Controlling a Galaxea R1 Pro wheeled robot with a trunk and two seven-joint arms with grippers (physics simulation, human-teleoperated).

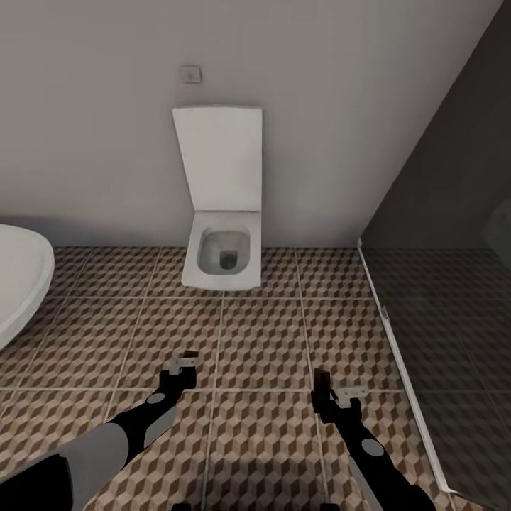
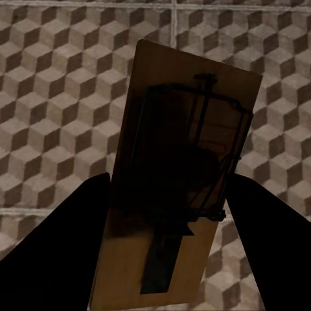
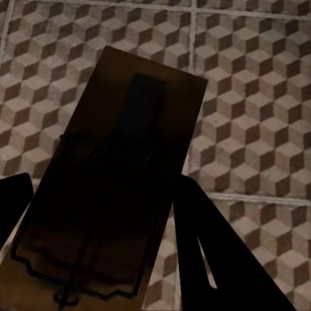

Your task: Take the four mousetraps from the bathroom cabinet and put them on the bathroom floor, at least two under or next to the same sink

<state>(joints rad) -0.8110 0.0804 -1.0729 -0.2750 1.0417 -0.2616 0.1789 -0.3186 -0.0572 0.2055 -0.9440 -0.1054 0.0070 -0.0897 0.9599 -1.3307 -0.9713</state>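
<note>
Now: you hold one mousetrap in each claw above the bathroom floor [image 1: 270,333], facing the toilet [image 1: 221,248].

Your left claw [image 1: 186,363] is pinched on a mousetrap [image 2: 181,175]; the left wrist view shows the tan board clamped between the dark fingers [image 2: 58,246], wire side toward the camera, tiles behind it. Your right claw [image 1: 337,392] is likewise pinched on a second mousetrap [image 3: 123,188], board tilted over the cube-pattern tiles. Both arms hang low over the floor. A white rounded rim [image 1: 21,284] sits at head-view left; a dark glass partition [image 1: 440,298] stands at right.
</note>
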